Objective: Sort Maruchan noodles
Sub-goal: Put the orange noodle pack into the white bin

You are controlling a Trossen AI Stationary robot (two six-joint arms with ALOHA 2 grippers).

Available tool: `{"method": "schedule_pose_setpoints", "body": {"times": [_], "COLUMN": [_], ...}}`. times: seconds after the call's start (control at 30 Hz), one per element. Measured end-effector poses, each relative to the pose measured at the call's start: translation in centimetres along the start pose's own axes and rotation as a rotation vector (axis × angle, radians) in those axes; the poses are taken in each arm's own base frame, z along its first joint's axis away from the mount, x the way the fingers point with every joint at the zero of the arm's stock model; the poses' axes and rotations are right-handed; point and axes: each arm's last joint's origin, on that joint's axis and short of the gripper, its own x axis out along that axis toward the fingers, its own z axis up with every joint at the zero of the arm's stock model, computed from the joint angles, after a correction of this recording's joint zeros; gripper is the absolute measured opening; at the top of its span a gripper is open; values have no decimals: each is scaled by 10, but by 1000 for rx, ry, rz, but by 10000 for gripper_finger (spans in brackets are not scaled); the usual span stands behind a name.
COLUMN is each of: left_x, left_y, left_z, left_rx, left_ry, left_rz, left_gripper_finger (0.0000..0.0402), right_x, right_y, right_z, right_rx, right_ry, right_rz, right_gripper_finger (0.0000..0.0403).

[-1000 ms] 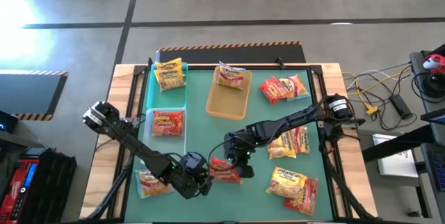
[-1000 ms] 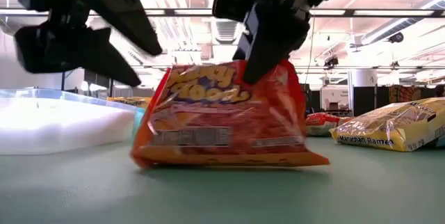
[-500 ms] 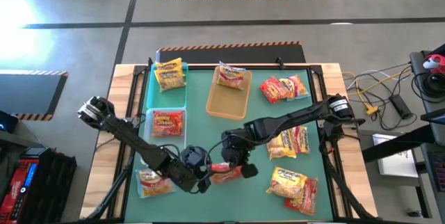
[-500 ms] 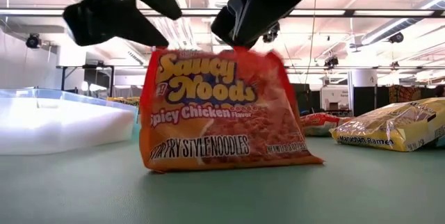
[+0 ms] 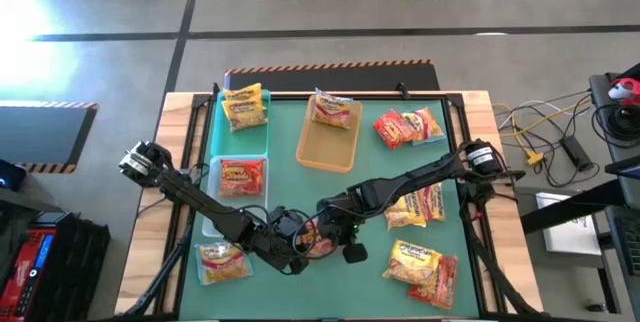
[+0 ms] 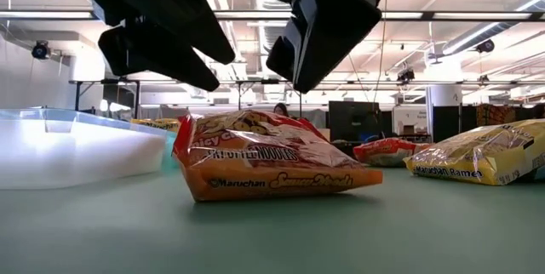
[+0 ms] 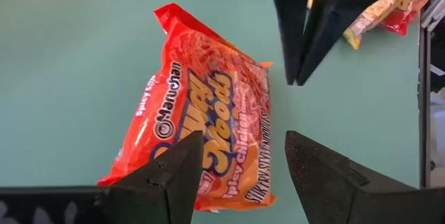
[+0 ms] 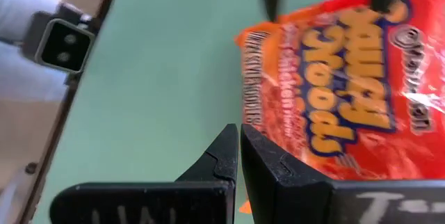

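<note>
An orange-and-red Maruchan noodle packet (image 6: 272,168) lies flat on the green mat, printed face up, near the table's front middle (image 5: 322,243). My left gripper (image 7: 243,140) is open and hovers just above the packet, one finger on each side of its near end, clear of it (image 6: 183,57). My right gripper (image 8: 240,132) is shut and empty, and hangs above the packet's other side (image 6: 319,40). It also shows in the left wrist view (image 7: 302,36).
At the back left a yellow packet lies in a teal tray (image 5: 243,108) and a red one in a clear tray (image 5: 240,176). A tan tray (image 5: 328,134) holds another. Loose packets lie at the right (image 5: 408,127), (image 5: 415,205), (image 5: 420,263) and front left (image 5: 222,261).
The orange-and-red packet, which my right gripper held by its top edge and stood upright on the mat, has left the fingers and fallen flat, face up. My left gripper has barely moved and now hangs over the packet.
</note>
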Motion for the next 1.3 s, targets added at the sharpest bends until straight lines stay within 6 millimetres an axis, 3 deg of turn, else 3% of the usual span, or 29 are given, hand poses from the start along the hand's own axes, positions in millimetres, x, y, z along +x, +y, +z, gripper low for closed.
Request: {"method": "schedule_pose_setpoints", "body": {"times": [0.23,0.53,0.9,1.3], "left_x": [0,0,1,5], "left_y": [0,3,11,17], "left_z": [0,-1,-3,6], "left_rx": [-17,-4,41,137], "left_ry": [0,7,22,-30], "left_rz": [0,30,109,165], "left_gripper_finger": [188,188,187,187], "right_x": [6,29,44,59], "right_y": [-1,-2,1,-10], "right_z": [-8,-28,-51,-82], "right_rx": [132,247,307,358], "right_ry": [27,-54,-37,-171], "right_rz": [0,-69,-158,-243], "right_gripper_finger": [9,9,9,8]}}
